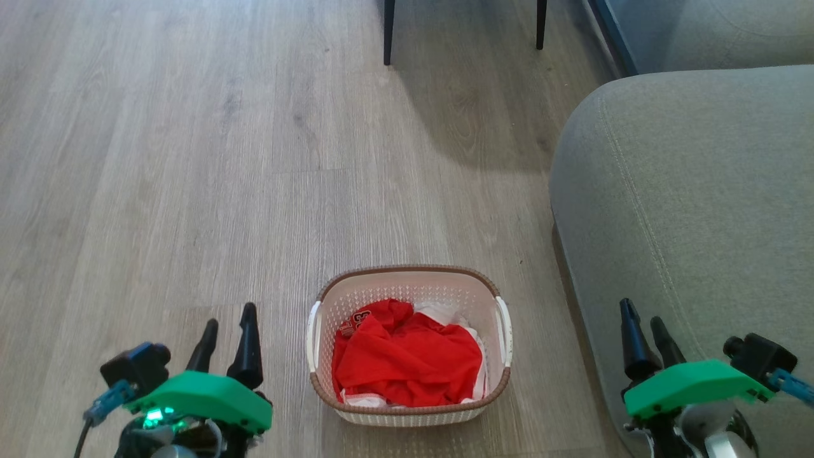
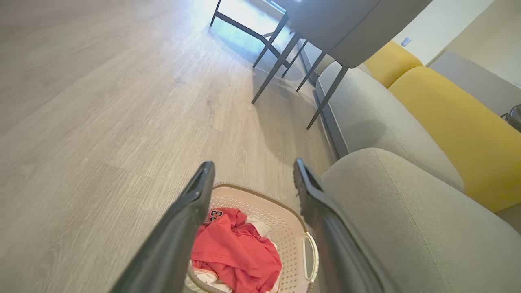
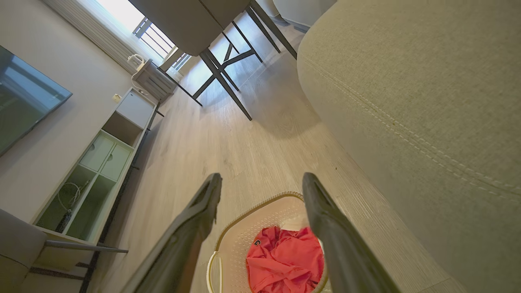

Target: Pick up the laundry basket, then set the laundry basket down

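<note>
Roughly midway — laundry basket [image 1: 381, 289] between left tool [image 1: 229, 317], right tool [image 1: 641, 313]; untouched.

- Number "23" [image 2: 215, 215]: dark numerals with a pale outline, printed on the red jersey [image 2: 238, 254] that lies crumpled in the laundry basket [image 2: 291, 234]. It reads clearly from the left wrist view.
- Head view: the jersey print [image 1: 360, 318] sits on a creased fold, and the digits are only partly legible.
- Right wrist view: a small dark mark [image 3: 257, 242] on the red fabric, too small to read.
</note>
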